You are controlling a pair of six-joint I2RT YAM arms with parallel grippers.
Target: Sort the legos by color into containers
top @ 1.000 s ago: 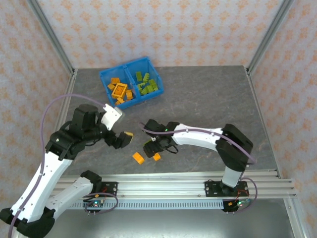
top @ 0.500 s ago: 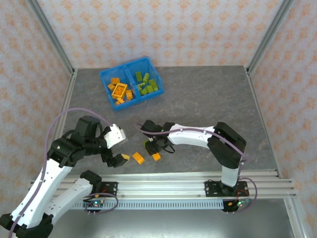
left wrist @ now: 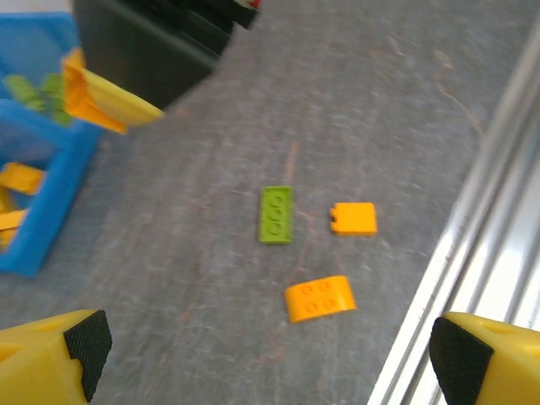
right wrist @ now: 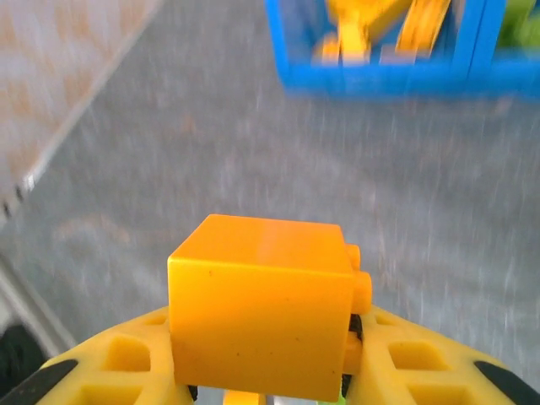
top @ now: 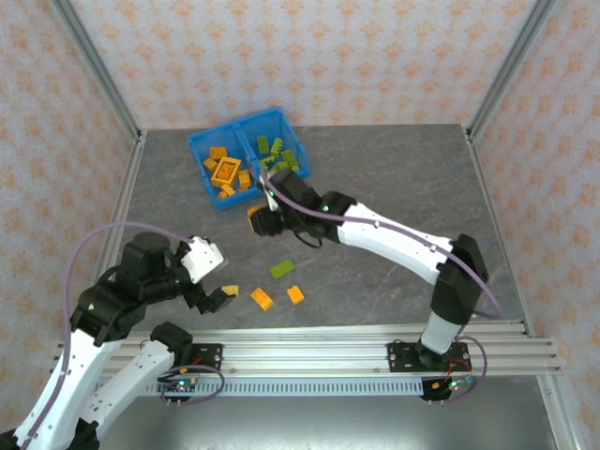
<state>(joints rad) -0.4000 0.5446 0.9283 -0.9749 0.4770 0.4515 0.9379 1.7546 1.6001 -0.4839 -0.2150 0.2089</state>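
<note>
One far-outstretched right gripper (top: 264, 222) clasps orange brick (right wrist: 261, 316), seemingly beside bin (right wrist: 380, 80).

The right tool (top: 261, 221) grips an orange brick (top: 254, 214) just below the blue bin (top: 234, 127), upper left; a green brick (top: 280, 270) and two orange bricks (top: 262, 299) lie loose at lower centre.

Top cam sits high up behind me, staring down over the whole table (top: 394, 187); left wrist cam hangs high over the surface, angled toward the loose bricks, with the blue bin (left wrist: 46, 202) at the left edge; right wrist cam rides high too, facing that same bin's near wall; all three views share the bin.
</note>
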